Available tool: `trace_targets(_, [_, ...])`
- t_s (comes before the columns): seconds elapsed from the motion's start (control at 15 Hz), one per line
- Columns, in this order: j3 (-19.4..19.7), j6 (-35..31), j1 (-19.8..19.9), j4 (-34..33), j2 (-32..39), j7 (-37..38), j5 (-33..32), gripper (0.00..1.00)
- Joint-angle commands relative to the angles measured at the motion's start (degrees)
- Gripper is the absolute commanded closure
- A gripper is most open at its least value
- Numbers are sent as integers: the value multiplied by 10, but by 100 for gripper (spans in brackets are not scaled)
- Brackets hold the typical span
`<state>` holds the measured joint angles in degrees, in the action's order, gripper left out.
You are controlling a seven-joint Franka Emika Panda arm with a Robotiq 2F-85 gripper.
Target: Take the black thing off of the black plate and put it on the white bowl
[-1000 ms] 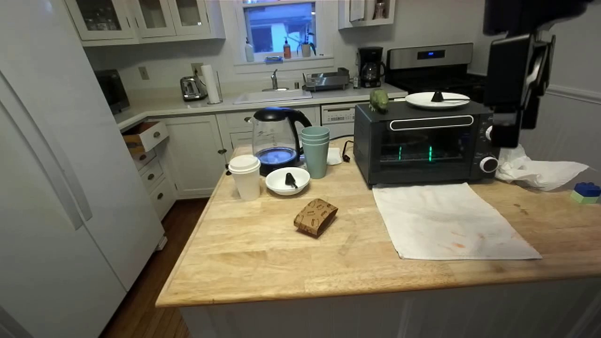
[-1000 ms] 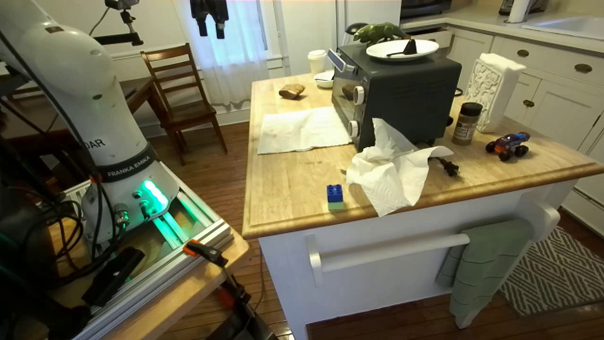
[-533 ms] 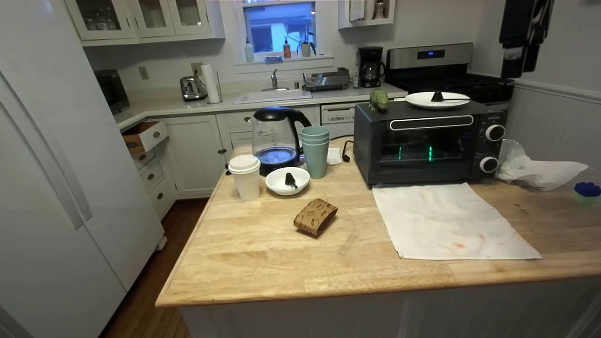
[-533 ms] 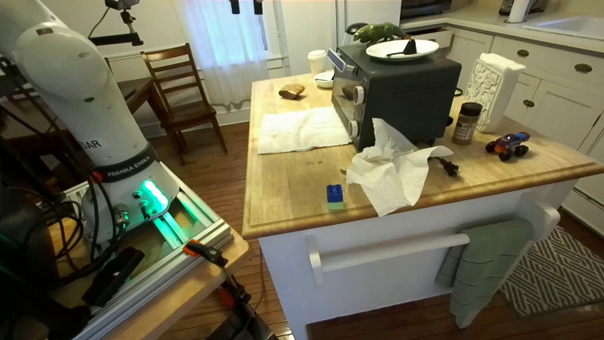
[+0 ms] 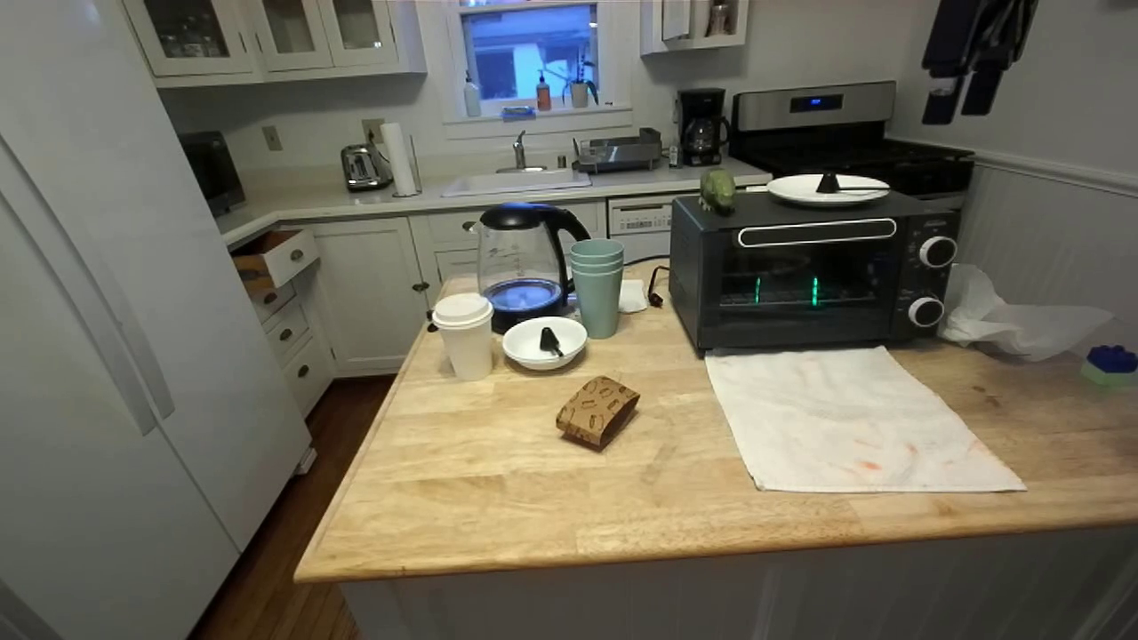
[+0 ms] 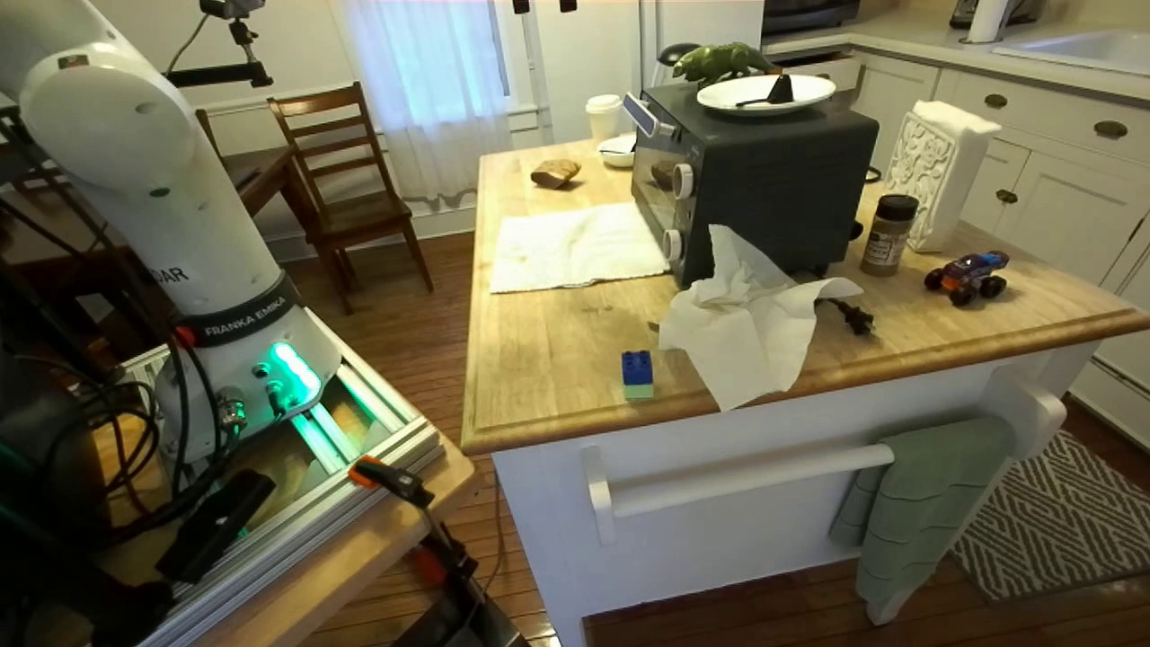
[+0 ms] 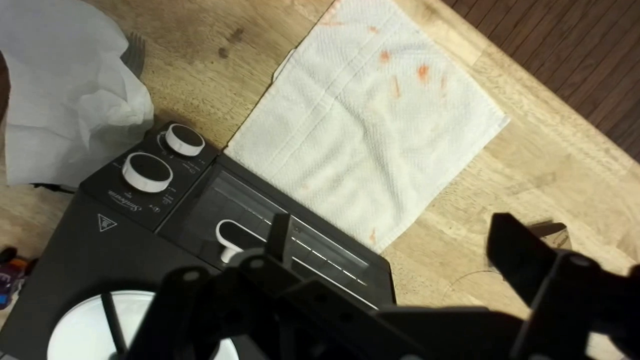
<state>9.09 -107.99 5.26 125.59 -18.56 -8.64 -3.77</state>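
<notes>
Fingers (image 7: 517,255) of the gripper (image 7: 393,225) stand wide apart in the wrist view, with nothing held. In an exterior view the gripper hangs in the air, above the level of the oven (image 5: 782,271). A small black thing (image 5: 549,340) lies in the white bowl (image 5: 523,345). A black cone (image 5: 828,183) sits on the white plate (image 5: 791,188), on top of the oven, with a thin dark strip (image 5: 866,188) at its foot; whether the two are joined, I cannot tell, nor which black thing the task means. The bowl stands on the counter (image 5: 462,498) between a lidded white cup (image 5: 468,342) and a stack of green cups (image 5: 599,298), in front of a kettle (image 5: 524,267). A cardboard sleeve (image 5: 594,407) lies near it. A white towel (image 5: 853,418) with orange stains is spread before the oven, and a green toy animal (image 5: 717,189) stands beside the plate. Just beside the oven lies crumpled paper (image 6: 746,337), near a blue and green block (image 6: 637,370); a toy car (image 6: 968,277) stands near a jar (image 6: 889,238). A fork (image 7: 134,55) shows at the paper's edge.
</notes>
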Motion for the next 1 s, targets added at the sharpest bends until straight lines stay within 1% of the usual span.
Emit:
trace_targets(0.0, [-4, 1, 4, -2, 1, -1, 1, 0])
trace_targets(0.27, [-4, 1, 3, -3, 1, -1, 1, 0])
trace_targets(0.47, [5, -14, 9, -26, 32, -12, -5, 0])
trace_targets(0.6, [18, -14, 11, -47, 58, -36, 0, 0])
trace_targets(0.93, [45, -4, 26, -127, 144, -123, 3, 0])
